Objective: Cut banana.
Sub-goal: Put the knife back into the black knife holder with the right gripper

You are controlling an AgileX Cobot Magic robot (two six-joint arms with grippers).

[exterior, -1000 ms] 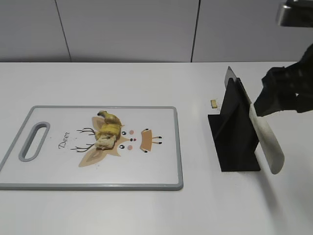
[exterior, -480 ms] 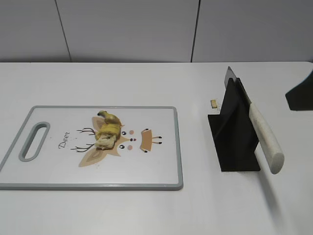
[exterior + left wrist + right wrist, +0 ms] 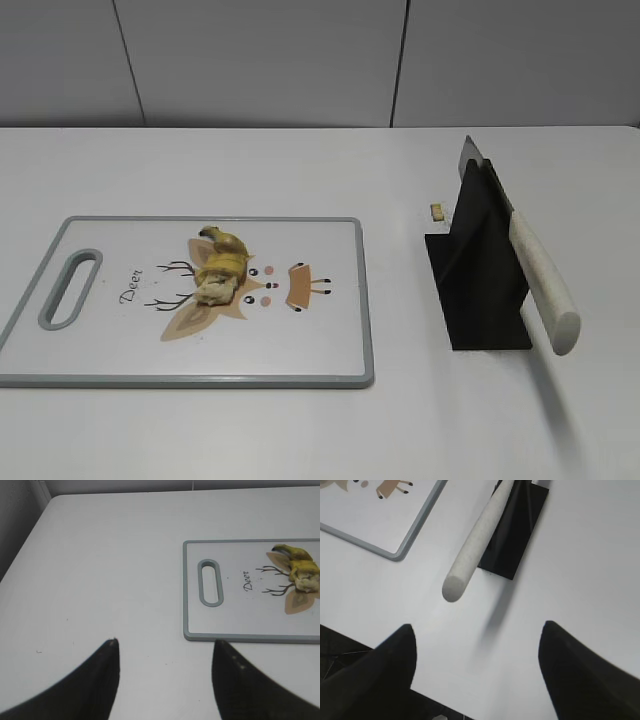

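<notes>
A short piece of banana (image 3: 220,266) with yellow peel lies on the white cutting board (image 3: 100,350) with a deer drawing; it also shows in the left wrist view (image 3: 301,569). The knife (image 3: 540,280) with a pale handle rests in the black stand (image 3: 480,270), handle pointing toward the front; its handle shows in the right wrist view (image 3: 475,545). My left gripper (image 3: 165,647) is open and empty over bare table, left of the board. My right gripper (image 3: 477,630) is open and empty, near the table's front edge below the knife handle. Neither gripper shows in the exterior view.
A small yellowish crumb (image 3: 437,211) lies on the table behind the stand. The board's handle slot (image 3: 210,581) faces the left gripper. The table's front edge (image 3: 380,645) runs close under the right gripper.
The right arm has drawn back to the right and left the exterior view. The knife stays in the stand. Banana and board have not moved.
</notes>
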